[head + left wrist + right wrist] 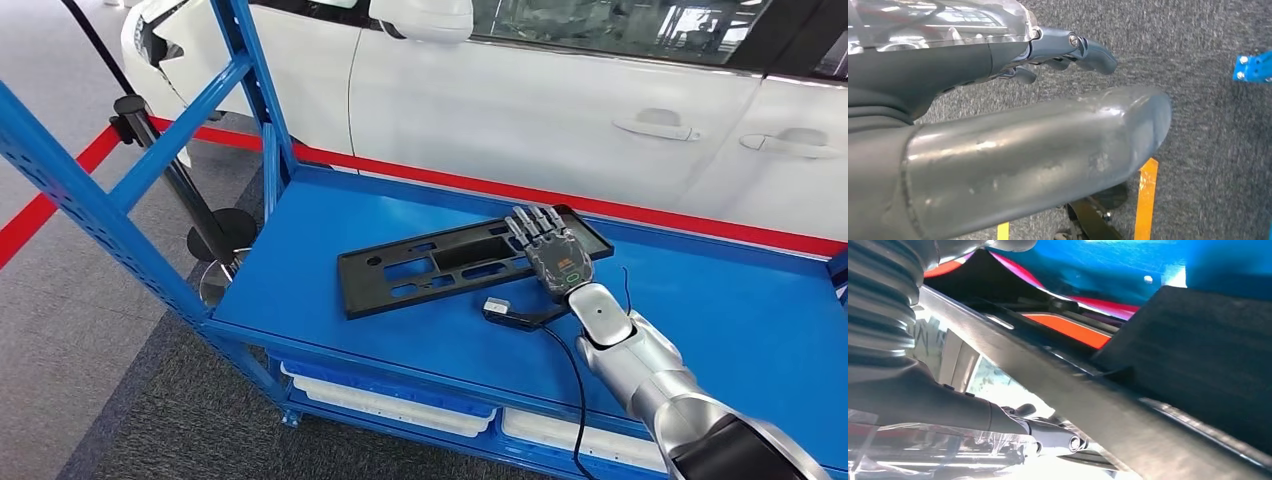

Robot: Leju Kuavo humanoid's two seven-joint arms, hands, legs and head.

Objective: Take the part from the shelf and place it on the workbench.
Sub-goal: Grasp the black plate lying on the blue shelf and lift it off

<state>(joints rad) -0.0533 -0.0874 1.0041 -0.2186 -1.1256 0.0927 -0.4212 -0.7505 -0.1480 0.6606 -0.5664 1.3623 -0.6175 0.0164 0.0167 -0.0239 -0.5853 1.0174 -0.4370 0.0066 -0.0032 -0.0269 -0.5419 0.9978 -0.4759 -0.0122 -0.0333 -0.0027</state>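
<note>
The part (430,265) is a long flat black plastic panel with cut-outs. It lies slantwise on the blue shelf deck (700,310). My right hand (555,255) is over its right end, with the fingers laid straight across the top face. In the right wrist view the part's edge (1073,390) runs between the thumb and the fingers (1058,440), but the hand is open and does not grip that end. My left hand (1048,150) hangs above grey carpet and holds nothing, its fingers (1088,50) slightly bent.
A white car (560,100) stands close behind the shelf, past a red barrier belt (450,180). Blue uprights (90,210) frame the shelf's left side, with a black stanchion base (220,235) beside them. White trays (390,400) sit on the lower level.
</note>
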